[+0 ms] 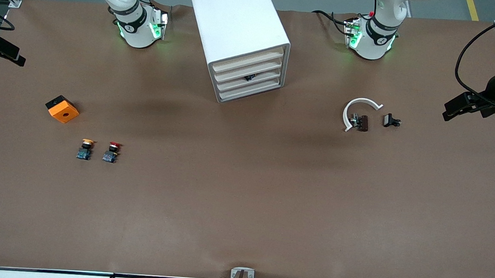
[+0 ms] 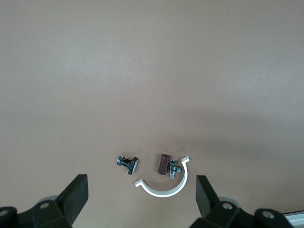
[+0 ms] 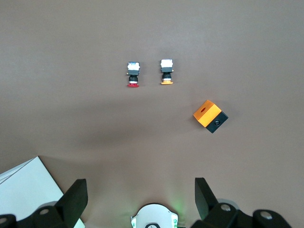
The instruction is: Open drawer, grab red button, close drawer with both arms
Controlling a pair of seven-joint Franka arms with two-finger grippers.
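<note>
Red mushroom-capped plastic button (image 1: 111,151) lies on matte brown worktop (image 1: 243,207) beside yellow-capped twin button (image 1: 85,149), nearer the front camera than glossy white ridged-front drawer cabinet (image 1: 241,40); left gripper (image 2: 142,197) and right gripper (image 3: 141,194) hover, jaws spread, empty.

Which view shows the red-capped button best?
The right wrist view: the red-capped button lies large and unobstructed beside the yellow-capped button. The front view shows it small. The left wrist view does not show it.
</note>
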